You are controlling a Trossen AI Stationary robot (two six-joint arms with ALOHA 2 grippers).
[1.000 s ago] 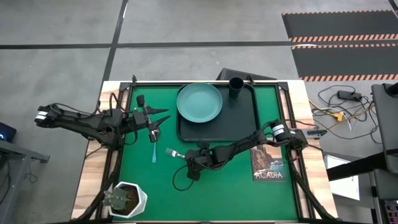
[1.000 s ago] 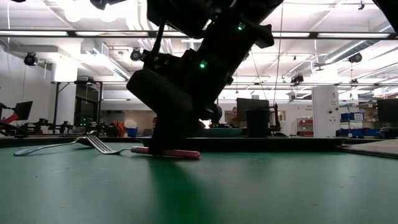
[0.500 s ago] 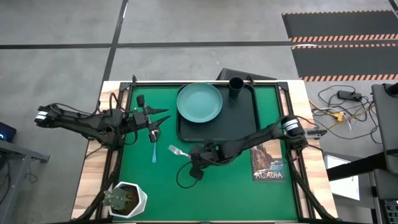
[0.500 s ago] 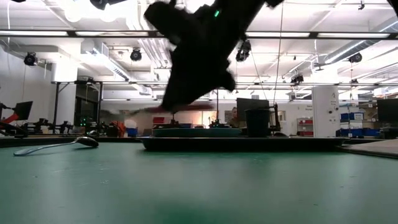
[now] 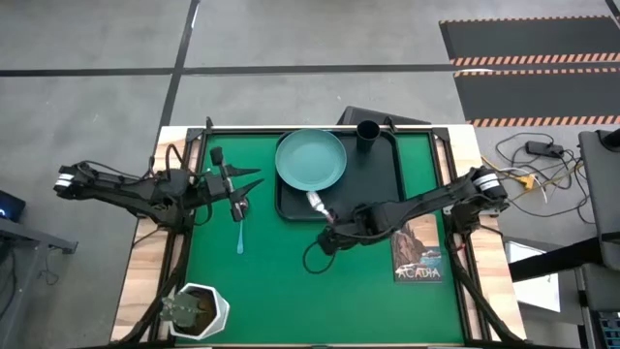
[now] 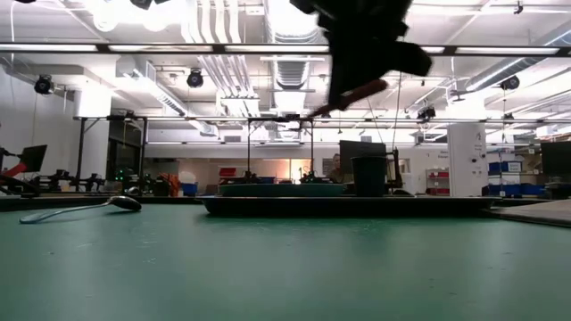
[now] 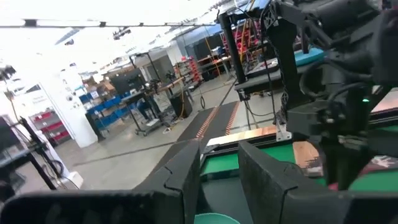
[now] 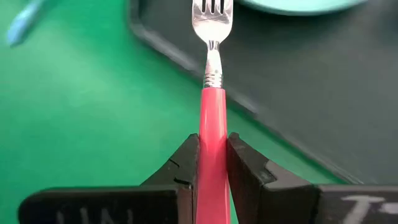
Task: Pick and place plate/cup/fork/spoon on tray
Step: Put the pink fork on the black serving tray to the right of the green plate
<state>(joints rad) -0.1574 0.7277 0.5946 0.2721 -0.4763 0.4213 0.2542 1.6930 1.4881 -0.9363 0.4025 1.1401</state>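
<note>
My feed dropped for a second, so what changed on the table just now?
The right tool, shut on the fork, lifted it off the green mat and carried it toward the tray; its tines now hang over the tray's edge. The plate, cup, spoon and left tool stayed put.

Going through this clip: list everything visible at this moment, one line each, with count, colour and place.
tray: one, black, far middle of the table.
plate: one, teal-green, on the tray's left part.
cup: one, black, upright at the tray's far edge.
fork: one, silver tines and pink-red handle, held above the tray's near edge, tines toward the plate.
spoon: one, dark bowl and light-blue handle, on the green mat left of the tray.
picture book: one, dark cover, on the mat right of the tray.
pot with a plant: one, white, near left corner.
left gripper: one, dark, over the mat left of the tray, holding nothing.
right gripper: one, dark, clamped on the fork's handle.
</note>
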